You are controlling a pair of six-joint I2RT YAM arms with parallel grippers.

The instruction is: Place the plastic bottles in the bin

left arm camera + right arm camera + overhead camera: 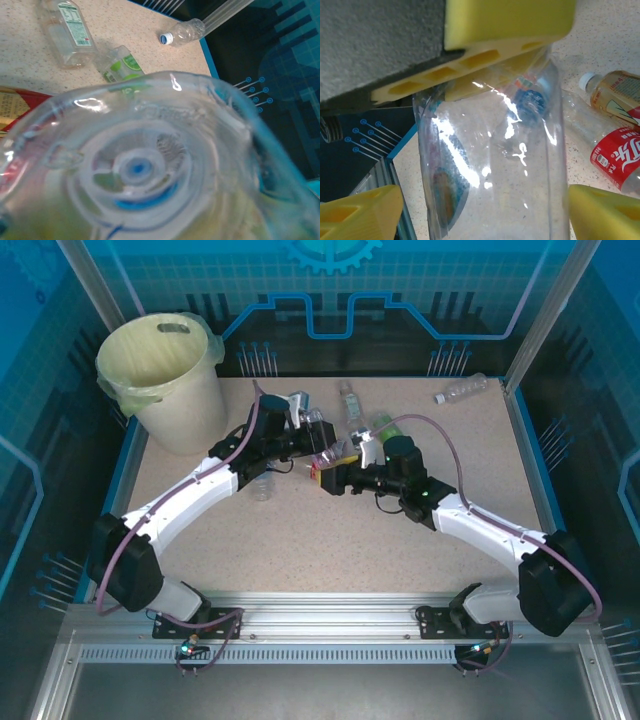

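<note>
One tabletop (330, 550), one bin (165, 370), one clear bottle (490, 165) between two grippers.
Near half and right side of the tabletop lie bare inside the blue rim (530, 455); the bin stands in the far left corner, well apart from both grippers. Here the left gripper (310, 432) is clamped on the clear bottle; the right gripper (485, 215) stands wide, its fingers (360, 212) flanking that bottle. Other bottles (70, 32) lie just beyond, a stray bottle (461, 390) by the far edge.

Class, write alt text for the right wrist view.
A clear bottle sits between the right end effector's open yellow fingers, gripped at the top by the left end effector. Two labelled bottles lie on the table behind.
</note>
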